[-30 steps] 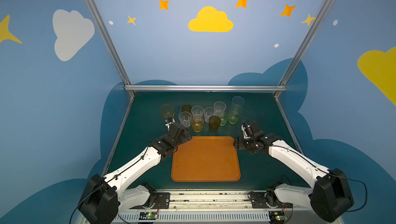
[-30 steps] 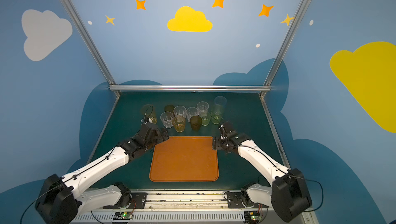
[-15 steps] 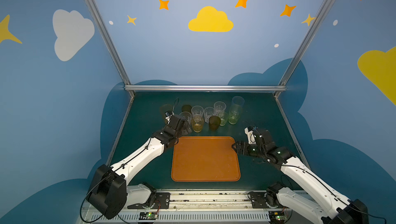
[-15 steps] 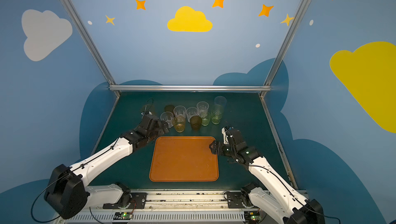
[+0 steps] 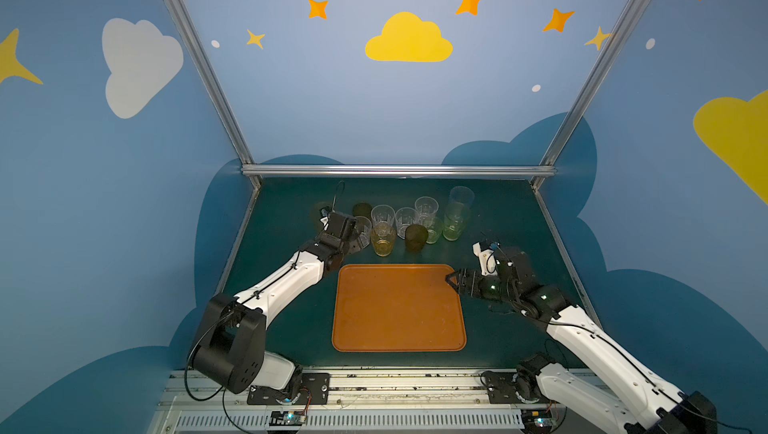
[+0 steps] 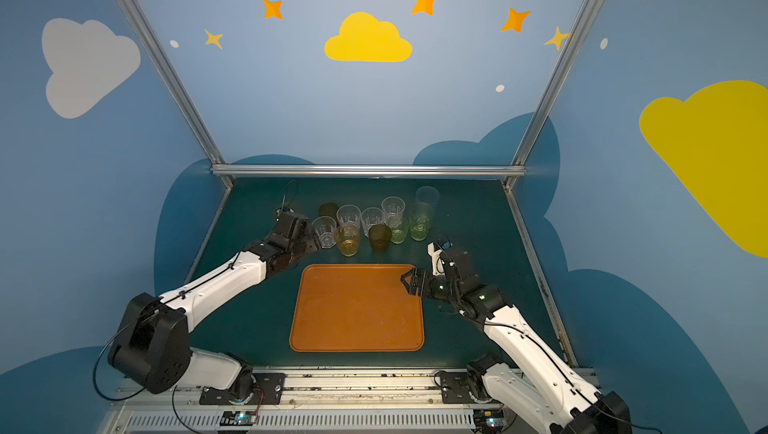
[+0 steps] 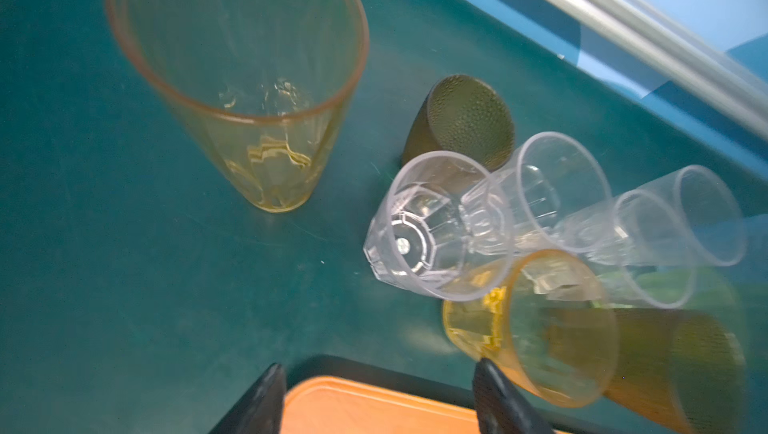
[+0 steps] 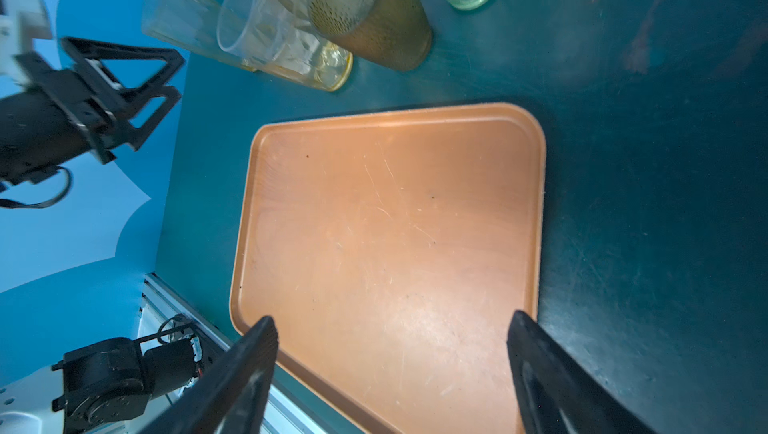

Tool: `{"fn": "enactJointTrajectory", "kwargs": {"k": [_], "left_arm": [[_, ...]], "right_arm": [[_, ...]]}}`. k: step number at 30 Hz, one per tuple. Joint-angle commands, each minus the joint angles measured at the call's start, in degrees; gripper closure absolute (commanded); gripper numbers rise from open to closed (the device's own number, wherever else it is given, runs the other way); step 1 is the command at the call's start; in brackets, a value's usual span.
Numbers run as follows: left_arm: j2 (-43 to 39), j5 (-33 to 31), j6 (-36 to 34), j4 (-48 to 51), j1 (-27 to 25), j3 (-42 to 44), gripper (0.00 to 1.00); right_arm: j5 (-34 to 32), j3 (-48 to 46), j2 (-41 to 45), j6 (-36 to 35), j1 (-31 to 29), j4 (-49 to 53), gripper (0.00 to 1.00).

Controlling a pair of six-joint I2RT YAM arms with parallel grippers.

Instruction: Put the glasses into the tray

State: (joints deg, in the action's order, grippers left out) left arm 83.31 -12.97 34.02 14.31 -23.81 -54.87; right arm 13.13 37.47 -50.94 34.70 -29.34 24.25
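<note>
Your two arms reach over the dark green tabletop [image 5: 507,220], where the flat orange-brown plastic tray [image 5: 395,315], rectangular with rounded corners, lies midway between the side edges and nearer the front edge. The glasses [image 5: 406,222], a huddle of transparent tumblers, all stand upright on the tabletop between the tray's far rim and the back edge. Among them are short clear faceted ones, two dark brown tumblers [image 5: 415,239], a short amber tumbler [image 5: 382,241] and a short green one, with a tall green glass [image 5: 455,226] and a tall greyish-clear glass [image 5: 462,197] at the right end. A tall amber glass [image 7: 249,99] stands alone, apart from the huddle's left end. Your left gripper [image 7: 379,365] hangs by the tray's far left corner, jaws apart and holding nothing. One of its fingertips [image 7: 488,374] is just beside the short amber tumbler, though you cannot tell whether they touch. Your right gripper [image 5: 453,280] is poised over the tray's far right corner, jaws spread wide and empty, pointing across the tray.
</note>
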Motion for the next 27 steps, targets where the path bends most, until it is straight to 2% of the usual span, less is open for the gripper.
{"fn": "enactJointTrajectory", "kwargs": {"k": [1, 3, 5, 12, 27], "left_arm": [[2.5, -1.1, -1.3, -0.4, 0.6, -2.9, 0.36], [4.1, -0.1, -1.2, -0.4, 0.9, -4.1, 0.50], [5.6, 0.2, -0.7, 0.2, 1.2, -5.6, 0.49], [9.6, 2.2, 1.2, 1.6, 2.7, -9.1, 0.63], [14.9, 3.0, 0.9, 4.5, 4.4, -14.2, 0.71]], "right_arm": [[-2.4, 0.4, 1.6, -0.7, 0.3, -0.1, 0.14], [-2.6, 0.7, 1.8, -0.9, 0.3, -0.1, 0.14], [-2.4, 0.7, 1.8, -1.0, 0.3, -0.1, 0.14], [-3.7, 0.2, 1.9, -0.4, 0.3, 0.4, 0.14], [-5.2, -0.8, 2.4, 0.2, 0.7, 0.6, 0.14]]}}
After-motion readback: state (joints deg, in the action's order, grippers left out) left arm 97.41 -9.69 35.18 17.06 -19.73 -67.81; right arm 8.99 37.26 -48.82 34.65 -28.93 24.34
